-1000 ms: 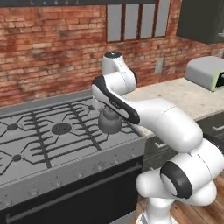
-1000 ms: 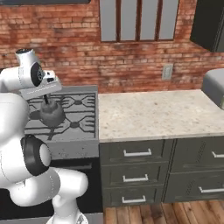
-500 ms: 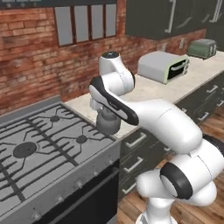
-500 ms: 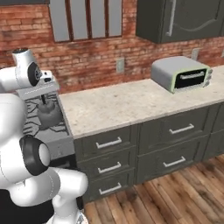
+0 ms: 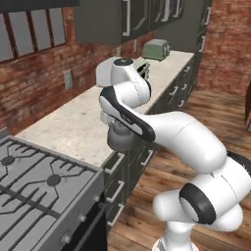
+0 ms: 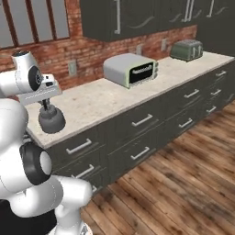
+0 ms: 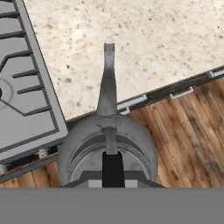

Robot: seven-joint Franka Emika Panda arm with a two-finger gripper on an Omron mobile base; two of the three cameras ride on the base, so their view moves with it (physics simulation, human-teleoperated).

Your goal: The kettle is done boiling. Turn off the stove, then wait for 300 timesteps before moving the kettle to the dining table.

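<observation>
The dull-grey kettle [image 6: 51, 121] hangs from my gripper [image 6: 46, 107], which is shut on its thin dark handle. It is carried in the air over the front edge of the stone counter [image 6: 105, 98], just right of the stove [image 5: 39, 191]. From the left the kettle [image 5: 121, 139] shows under my bent arm. Looking straight down, the hand view has the kettle [image 7: 107, 146] with its spout pointing away, my gripper [image 7: 113, 168] on its handle, and the stove [image 7: 22, 100] at the left. The dining table is out of view.
A grey toaster oven [image 6: 130, 69] and a green toaster [image 6: 186, 49] stand further along the counter. Dark drawer cabinets [image 6: 137, 124] run below it. Wood floor [image 6: 183, 183] spreads to the right and under the kettle.
The whole picture has swung: the camera turned right, so the stove slid off to the left and more counter and floor came in. The kettle stays held in the gripper.
</observation>
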